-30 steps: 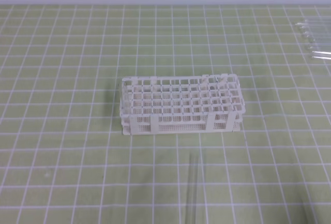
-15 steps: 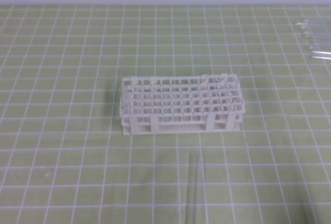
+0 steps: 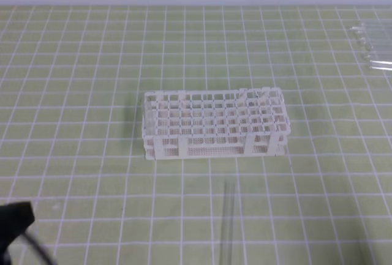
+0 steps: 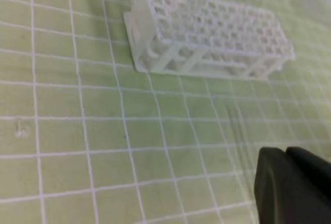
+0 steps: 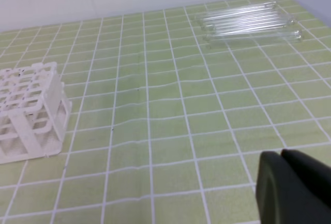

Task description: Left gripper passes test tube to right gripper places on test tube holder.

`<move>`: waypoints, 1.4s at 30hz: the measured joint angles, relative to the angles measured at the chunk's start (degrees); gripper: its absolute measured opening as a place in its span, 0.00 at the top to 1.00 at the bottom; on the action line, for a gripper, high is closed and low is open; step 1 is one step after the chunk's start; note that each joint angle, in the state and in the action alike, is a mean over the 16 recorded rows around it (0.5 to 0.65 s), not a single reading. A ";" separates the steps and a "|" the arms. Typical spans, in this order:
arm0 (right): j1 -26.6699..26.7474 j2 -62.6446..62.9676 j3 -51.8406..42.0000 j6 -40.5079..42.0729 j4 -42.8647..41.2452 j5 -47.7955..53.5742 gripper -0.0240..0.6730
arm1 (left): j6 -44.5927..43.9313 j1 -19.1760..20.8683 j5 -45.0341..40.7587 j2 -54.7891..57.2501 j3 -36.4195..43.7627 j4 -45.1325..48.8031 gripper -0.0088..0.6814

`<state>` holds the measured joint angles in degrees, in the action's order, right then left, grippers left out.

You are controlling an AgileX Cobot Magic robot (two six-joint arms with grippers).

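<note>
The test tube [image 3: 227,222] lies flat on the green grid mat, in front of the test tube holder [image 3: 214,124] and pointing toward it; nothing touches it. The white holder stands mid-mat with its square holes empty, also seen in the left wrist view as the holder [image 4: 207,32] and, by one end, in the right wrist view as the holder [image 5: 31,110]. My left gripper [image 4: 283,152] shows as black fingers pressed together, shut and empty, low above the mat. My right gripper [image 5: 281,155] is likewise shut and empty. A black part of the left arm [image 3: 15,219] shows at the bottom left.
A bundle of other clear tubes [image 3: 372,44] lies at the far right edge of the mat, seen again as the bundle [image 5: 248,21] in the right wrist view. A pale wall bounds the mat at the back.
A black part of the left arm has come into the exterior view at the bottom left. The tube and holder have not moved.
</note>
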<state>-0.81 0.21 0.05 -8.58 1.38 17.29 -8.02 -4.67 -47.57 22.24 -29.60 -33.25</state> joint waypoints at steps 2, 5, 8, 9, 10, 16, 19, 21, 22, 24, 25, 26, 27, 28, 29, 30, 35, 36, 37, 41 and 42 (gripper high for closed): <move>0.00 0.00 0.00 0.00 0.00 0.00 0.99 | -3.68 -0.18 -4.08 6.05 -4.37 0.01 0.99; 0.00 0.00 0.00 0.00 0.00 0.00 0.99 | -8.51 -1.48 -8.28 15.24 -10.49 0.28 0.99; 0.00 0.00 0.00 0.00 0.00 0.00 0.99 | -10.99 -3.98 -10.30 23.70 -15.43 1.26 0.99; 0.00 0.00 0.00 0.00 0.00 0.00 0.99 | -11.02 -5.29 -10.55 26.36 -16.94 1.97 0.99; 0.00 0.00 0.00 0.00 0.00 0.00 0.99 | -10.94 -6.64 -10.71 28.89 -18.33 2.70 0.99; 0.00 0.00 0.00 0.00 0.00 0.00 0.99 | -4.36 -20.54 -10.15 43.15 -25.65 10.50 0.99; 0.00 0.00 0.00 0.00 0.00 0.00 0.99 | 1.40 -28.89 -8.94 48.87 -28.39 15.45 0.99; 0.00 0.00 0.00 0.00 0.00 0.00 0.99 | 5.43 -34.03 -8.22 52.56 -30.01 18.48 0.99; 0.00 0.00 0.00 0.00 0.00 0.00 0.99 | 7.44 -36.50 -7.87 54.39 -30.79 19.90 0.99; 0.00 0.00 0.00 0.00 0.00 0.00 0.99 | 10.94 -40.77 -7.36 57.89 -32.22 22.20 0.99; 0.00 0.00 0.00 0.00 0.00 0.00 0.99 | 12.41 -42.52 -7.17 59.59 -32.85 23.02 0.99; 0.00 0.00 0.00 0.00 0.00 0.00 0.99 | 13.97 -44.25 -6.95 61.24 -33.46 23.83 0.99; 0.00 0.00 0.00 0.00 0.00 0.00 0.99 | 15.38 -45.70 -6.73 62.76 -33.99 24.43 0.99; 0.00 0.00 0.00 0.00 0.00 0.00 0.99 | 16.47 -46.72 -6.52 64.15 -34.41 24.78 0.99; 0.00 0.00 0.00 0.00 0.00 0.00 0.99 | 17.42 -47.49 -6.34 65.45 -34.77 24.99 0.99; 0.00 0.00 0.00 0.00 0.00 0.00 0.99 | 18.35 -48.06 -6.20 66.67 -35.07 25.12 0.99; 0.00 0.00 0.00 0.00 0.00 0.00 0.99 | 22.49 -49.20 -5.58 71.64 -35.93 24.55 0.96; 0.00 0.00 0.00 0.00 0.00 0.00 0.99 | 23.29 -49.21 -5.47 72.37 -36.01 24.20 0.94; 0.00 0.00 0.00 0.00 -0.01 0.00 0.99 | 24.01 -49.21 -5.37 73.03 -36.08 23.92 0.92; 0.00 0.00 0.00 0.00 -0.03 0.00 0.99 | 26.49 -49.30 -5.15 74.99 -36.63 22.50 0.81; 0.00 0.00 0.00 0.00 -0.04 0.00 0.99 | 26.98 -49.37 -5.16 75.34 -36.86 22.14 0.78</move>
<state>-0.81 0.21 0.05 -8.58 1.34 17.29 18.96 -54.04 -52.73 97.58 -66.46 -11.11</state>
